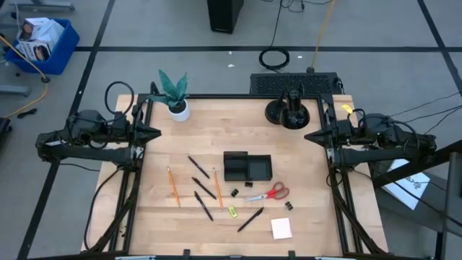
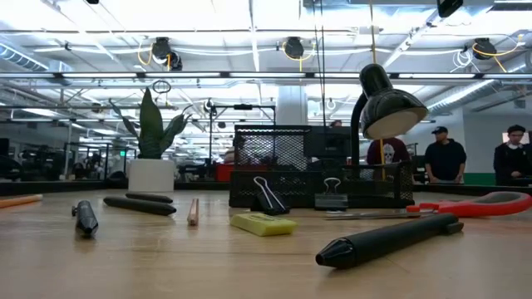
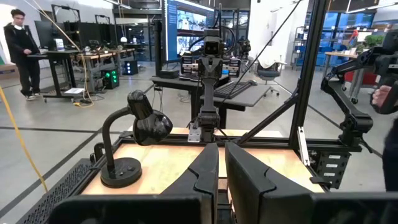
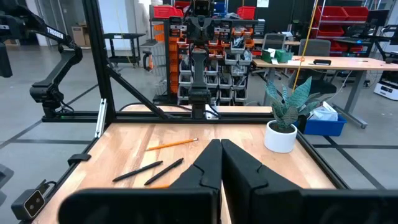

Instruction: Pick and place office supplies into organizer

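A grey floor crossed by dark lines surrounds the table; ceiling lights brighten the workshop.

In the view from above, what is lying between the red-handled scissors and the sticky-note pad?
In the high view, one tiny black clip lies between the red-handled scissors and the pale pink sticky-note pad. The rest of that stretch is bare wood.

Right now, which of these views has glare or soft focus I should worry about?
Low view: bright ceiling lights glare across the top, and the nearest black pen looks soft while the organizer behind is sharper. High view: evenly lit, faint shadows, scissors crisp. Wrist views: each claw sits dark and close in the foreground; the room behind reads clearly.
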{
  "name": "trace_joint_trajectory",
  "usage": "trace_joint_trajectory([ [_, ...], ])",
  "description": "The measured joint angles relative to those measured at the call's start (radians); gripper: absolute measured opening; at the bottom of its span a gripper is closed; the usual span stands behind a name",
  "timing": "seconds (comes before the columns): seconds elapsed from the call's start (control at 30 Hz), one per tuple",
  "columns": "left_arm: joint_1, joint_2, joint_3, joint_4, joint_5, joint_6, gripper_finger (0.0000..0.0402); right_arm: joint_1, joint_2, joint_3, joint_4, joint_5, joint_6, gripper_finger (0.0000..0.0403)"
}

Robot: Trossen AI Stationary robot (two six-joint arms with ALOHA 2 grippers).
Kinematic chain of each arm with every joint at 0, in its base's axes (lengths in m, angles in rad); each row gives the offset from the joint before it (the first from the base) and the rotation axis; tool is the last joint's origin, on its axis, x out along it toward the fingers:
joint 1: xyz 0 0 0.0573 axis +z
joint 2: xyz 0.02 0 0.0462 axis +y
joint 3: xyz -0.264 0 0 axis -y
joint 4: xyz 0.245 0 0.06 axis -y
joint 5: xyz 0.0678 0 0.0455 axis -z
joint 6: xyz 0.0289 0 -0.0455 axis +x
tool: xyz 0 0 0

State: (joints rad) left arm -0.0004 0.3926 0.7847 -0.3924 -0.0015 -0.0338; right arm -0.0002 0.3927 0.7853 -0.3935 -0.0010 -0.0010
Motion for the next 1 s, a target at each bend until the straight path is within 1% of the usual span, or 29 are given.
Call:
trace_joint_trajectory([
  [0.23,0.0,0.0,0.0,0.0,0.0,0.0,0.0037,0.0,0.0,0.0,0.003,0.0,0.0,0.0],
  [0.57,0.0,0.0,0.0,0.0,-0.004,0.008,0.0037,0.0,0.0,0.0,0.052,0.0,0.005,0.0],
  [0.7,0.0,0.0,0.0,0.004,-0.083,0.027,0.0037,0.0,0.001,0.0,0.107,0.0,0.067,0.0],
  [0.87,0.0,0.0,0.0,0.015,-0.09,-0.029,0.0037,0.002,0.014,0.0,0.179,-0.002,0.192,0.0],
  [1.0,0.0,0.023,0.001,0.112,-0.089,-0.059,0.0037,0.002,0.032,-0.001,0.182,-0.002,0.225,0.0],
])
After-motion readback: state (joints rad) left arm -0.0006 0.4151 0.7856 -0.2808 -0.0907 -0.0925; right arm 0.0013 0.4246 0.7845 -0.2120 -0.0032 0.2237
